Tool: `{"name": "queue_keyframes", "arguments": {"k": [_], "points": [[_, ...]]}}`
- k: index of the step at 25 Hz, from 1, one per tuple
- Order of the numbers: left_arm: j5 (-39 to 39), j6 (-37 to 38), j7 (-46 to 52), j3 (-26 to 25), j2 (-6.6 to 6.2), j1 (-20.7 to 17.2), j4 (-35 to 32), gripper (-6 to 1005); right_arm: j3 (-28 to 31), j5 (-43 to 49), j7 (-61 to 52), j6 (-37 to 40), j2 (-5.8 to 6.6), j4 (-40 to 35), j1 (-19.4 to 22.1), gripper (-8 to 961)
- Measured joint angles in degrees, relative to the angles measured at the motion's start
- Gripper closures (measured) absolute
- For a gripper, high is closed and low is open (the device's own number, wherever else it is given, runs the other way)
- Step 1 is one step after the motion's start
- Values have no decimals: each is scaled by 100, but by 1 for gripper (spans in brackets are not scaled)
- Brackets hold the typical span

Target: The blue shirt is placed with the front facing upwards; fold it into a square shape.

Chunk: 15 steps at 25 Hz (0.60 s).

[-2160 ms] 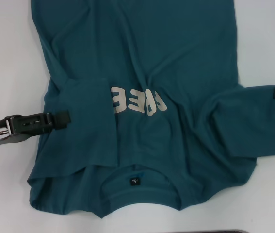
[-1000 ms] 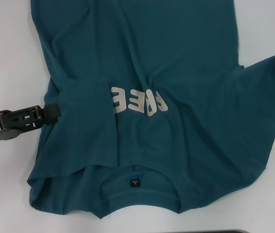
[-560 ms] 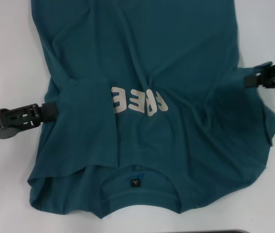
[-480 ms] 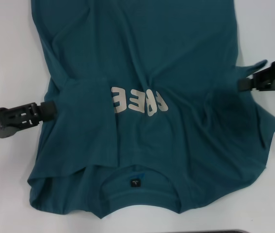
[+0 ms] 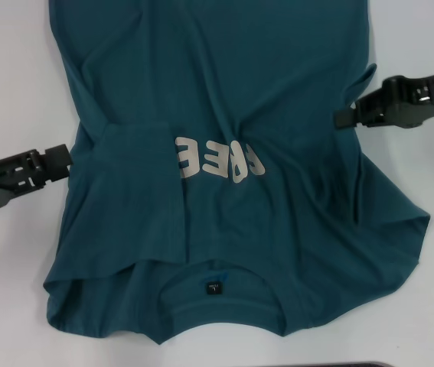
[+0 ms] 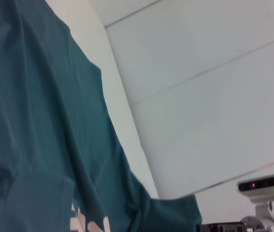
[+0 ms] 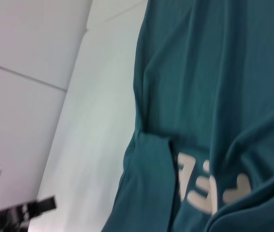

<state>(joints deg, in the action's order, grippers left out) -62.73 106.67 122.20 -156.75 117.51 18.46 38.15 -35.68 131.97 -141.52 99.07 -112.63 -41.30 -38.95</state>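
The blue shirt [image 5: 262, 84] lies front up on the white table, pale lettering [image 5: 220, 160] on the chest and its collar with a dark label [image 5: 213, 288] nearest me. Its left sleeve [image 5: 136, 183] is folded in over the chest. My right gripper [image 5: 341, 118] hovers over the shirt's right side, shut on the right sleeve's edge, which is drawn inward and creased down to the corner [image 5: 419, 225]. My left gripper [image 5: 62, 157] hovers just off the shirt's left edge. The right wrist view shows the shirt [image 7: 214, 96] and the far left gripper [image 7: 40, 205].
White table [image 5: 10, 76] shows on both sides of the shirt. The shirt's lower part runs out of the top of the head view. A dark edge [image 5: 331, 365] lies at the bottom. The left wrist view shows the shirt [image 6: 30, 121] and a camera [image 6: 265, 184].
My right gripper has lifted the right sleeve from the table and carried it inward over the shirt. My left gripper has backed away leftward from the folded left sleeve.
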Motion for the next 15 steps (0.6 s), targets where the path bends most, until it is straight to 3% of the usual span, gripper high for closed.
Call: {"name": "queue_keyframes", "arguments": {"k": [6,15], "points": [[3,-7,45,-284,-23,-32,-2,408,0,-115,-54,-615,-26,371,-28,912],[-1,-42,49,-322,-26,-36,-1,408,0,-160,-146,-1249,-86,568,-148,907]]}}
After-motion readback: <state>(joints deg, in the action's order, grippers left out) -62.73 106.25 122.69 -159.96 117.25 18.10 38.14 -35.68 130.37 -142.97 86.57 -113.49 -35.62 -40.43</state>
